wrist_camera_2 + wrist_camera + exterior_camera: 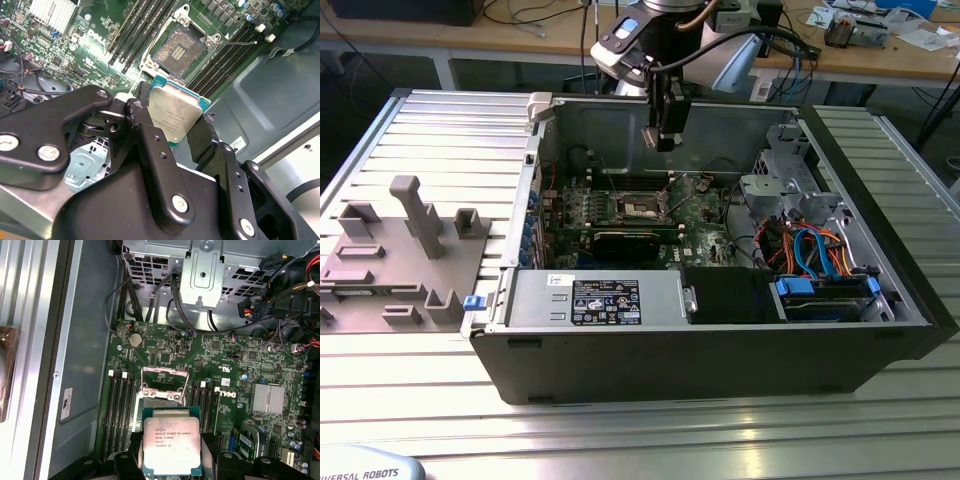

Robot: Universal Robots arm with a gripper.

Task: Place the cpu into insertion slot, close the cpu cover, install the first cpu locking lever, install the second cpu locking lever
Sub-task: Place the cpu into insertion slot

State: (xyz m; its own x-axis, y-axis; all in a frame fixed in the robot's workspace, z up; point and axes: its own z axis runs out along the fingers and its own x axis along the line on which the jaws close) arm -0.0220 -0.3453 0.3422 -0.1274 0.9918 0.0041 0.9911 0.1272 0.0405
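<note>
- The cpu (pixel 175 117) is held clamped between the black fingers (pixel 150 145) of the gripper (pixel 663 135), its edges pinched and its dull silver top left bare.
- In the exterior view the gripper is seen hanging inside the open computer case (pixel 720 370), above the green motherboard (pixel 695 225); the case itself is laid on its side on the ribbed metal table (pixel 620 430).
- The cpu is carried in the air and is not touching the board: in both wrist views it is seen just short of the insertion slot (pixel 162 401), not squarely over it.
- The insertion slot is shown bare, its dark centre with the contact field uncovered and nothing seated in it.
- The cpu cover (pixel 165 372) appears to be swung up and away from the slot (a pale square frame is made out at the slot's far edge in the first wrist view).
- The task is judged to be in its first step: the chip has been picked up but not yet placed.
- Closing the cover and fastening both locking levers are left to be done; nothing is seen clamped down over the slot.
</note>
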